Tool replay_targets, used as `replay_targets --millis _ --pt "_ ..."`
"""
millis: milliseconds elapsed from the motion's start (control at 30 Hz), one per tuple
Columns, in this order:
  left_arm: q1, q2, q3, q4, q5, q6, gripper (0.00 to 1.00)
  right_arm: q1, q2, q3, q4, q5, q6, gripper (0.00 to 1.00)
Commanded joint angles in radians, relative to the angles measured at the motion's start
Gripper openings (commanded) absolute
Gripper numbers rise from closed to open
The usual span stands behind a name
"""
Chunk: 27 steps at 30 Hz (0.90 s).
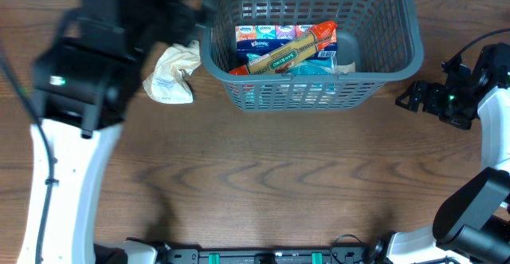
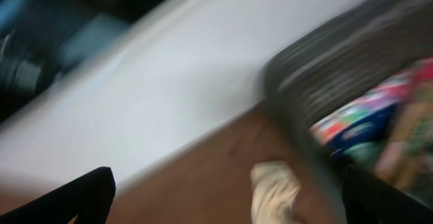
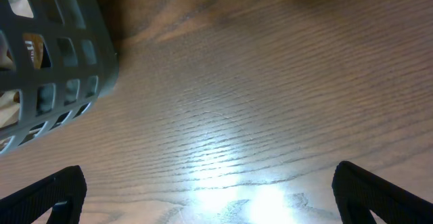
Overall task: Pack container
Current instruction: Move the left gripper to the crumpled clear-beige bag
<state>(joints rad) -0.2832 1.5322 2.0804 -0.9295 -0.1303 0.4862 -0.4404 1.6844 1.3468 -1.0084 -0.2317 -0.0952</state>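
Fingers (image 3: 42,195) near grey, apparently part-filled container (image 1: 416,41)

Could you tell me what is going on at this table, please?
Two robot arms are packing a grey basket, which already holds tissue packs and a long snack package. The left pincer, open and blurred, is high above the basket and a crumpled wrapper lying on the table. The right pincer hangs open and empty beside the basket.

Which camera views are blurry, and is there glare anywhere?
Left wrist: heavy motion blur smears the container and the pale packet beside it. Overhead: sharp, except the blurred left arm. Right wrist: sharp, with bright glare on the table near the bottom edge.
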Motion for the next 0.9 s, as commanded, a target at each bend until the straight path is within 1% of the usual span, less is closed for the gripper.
replay_targets --millis 0,133,300,533,733,867 --pt "0.064 0.013 0.005 -0.029 -0.065 -0.15 0.99 0.01 -0.005 0.0 0.0 -0.01 -0.014 0.99" --pt "0.095 0.018 0.005 -0.053 -0.066 -0.161 0.99 0.01 -0.005 0.0 0.0 -0.009 -0.015 0.99" --pt "0.163 0.082 0.002 -0.057 -0.066 -0.189 0.99 0.01 -0.005 0.0 -0.006 -0.009 -0.014 0.99" --pt "0.254 0.275 0.002 -0.057 -0.065 -0.265 0.99 0.01 -0.005 0.0 -0.014 -0.008 -0.015 0.99" --pt "0.262 0.47 0.002 -0.057 -0.065 -0.268 0.99 0.01 -0.005 0.0 -0.031 0.005 -0.019 0.99" --pt "0.261 0.564 0.002 -0.062 -0.056 -0.275 0.99 0.01 -0.005 0.0 -0.039 0.023 -0.018 0.99"
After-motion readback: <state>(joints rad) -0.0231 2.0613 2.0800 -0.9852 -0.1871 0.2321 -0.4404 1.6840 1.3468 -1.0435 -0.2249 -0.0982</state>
